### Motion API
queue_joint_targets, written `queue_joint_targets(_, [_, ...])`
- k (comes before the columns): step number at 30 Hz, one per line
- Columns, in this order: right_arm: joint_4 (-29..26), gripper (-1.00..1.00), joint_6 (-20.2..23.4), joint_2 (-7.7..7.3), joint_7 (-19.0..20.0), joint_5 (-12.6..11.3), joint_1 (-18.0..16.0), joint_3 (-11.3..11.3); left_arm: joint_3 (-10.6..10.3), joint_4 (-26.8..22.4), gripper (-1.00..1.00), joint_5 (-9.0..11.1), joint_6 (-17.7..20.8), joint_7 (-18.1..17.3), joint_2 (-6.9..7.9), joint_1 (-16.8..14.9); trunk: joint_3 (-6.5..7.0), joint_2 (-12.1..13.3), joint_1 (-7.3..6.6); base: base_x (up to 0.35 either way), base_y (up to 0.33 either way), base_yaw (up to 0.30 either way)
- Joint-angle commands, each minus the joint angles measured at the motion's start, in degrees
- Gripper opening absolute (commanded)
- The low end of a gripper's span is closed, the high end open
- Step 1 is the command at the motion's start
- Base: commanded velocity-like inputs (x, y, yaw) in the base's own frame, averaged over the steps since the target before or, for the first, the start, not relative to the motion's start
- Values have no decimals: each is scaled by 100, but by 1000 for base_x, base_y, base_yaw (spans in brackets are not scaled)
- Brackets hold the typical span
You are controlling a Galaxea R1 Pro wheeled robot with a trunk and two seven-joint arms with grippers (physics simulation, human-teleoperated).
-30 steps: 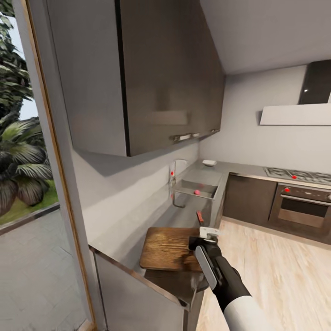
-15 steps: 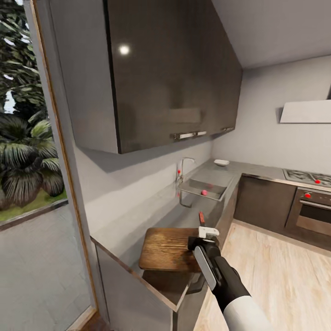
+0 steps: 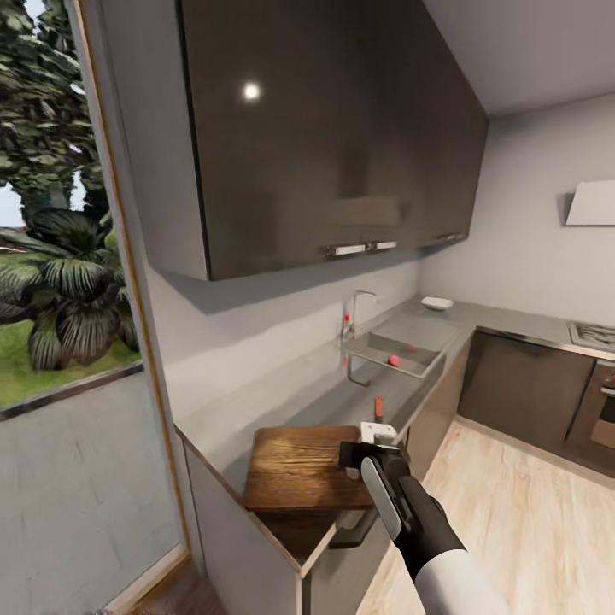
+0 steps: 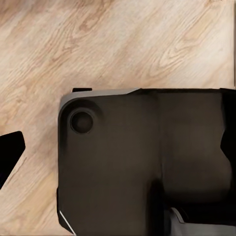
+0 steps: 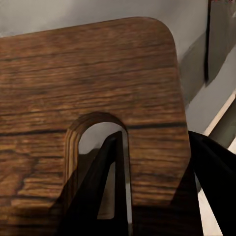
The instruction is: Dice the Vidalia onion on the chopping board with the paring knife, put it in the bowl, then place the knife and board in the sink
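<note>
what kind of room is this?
A home kitchen, in a simulator render: glossy dark wall cabinets hang above a grey countertop with a sunken sink and chrome tap, and a brown wooden chopping board is held in the right gripper just above the worktop's near end.

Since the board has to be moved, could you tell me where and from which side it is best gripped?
Grip the board at its short edge with the slot, coming from the floor side. That edge is in the right gripper, and the right wrist view shows one finger through the slot; the thin strip beyond it is pinched between the fingers, I'd judge.
</note>
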Motion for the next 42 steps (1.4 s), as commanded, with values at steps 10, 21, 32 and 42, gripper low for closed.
queue_joint_targets(10, [-6,-100,12,0,136,-55,0,38,-5,12,100,9,-25,-14,0,-3,-18,-2,1,0,-317,228])
queue_joint_targets(21, [-5,-100,12,0,149,-55,0,302,-12,12,100,1,-24,-6,-11,-1,-48,-2,1,0,-317,225])
queue_joint_targets(32, [-185,-100,12,0,499,-45,0,518,-11,12,100,0,-24,3,-17,-1,-86,-2,1,0,-317,196])
queue_joint_targets(42, [-638,-100,35,0,977,-37,0,651,4,12,100,0,-24,4,-17,-1,-105,-2,1,0,-317,95])
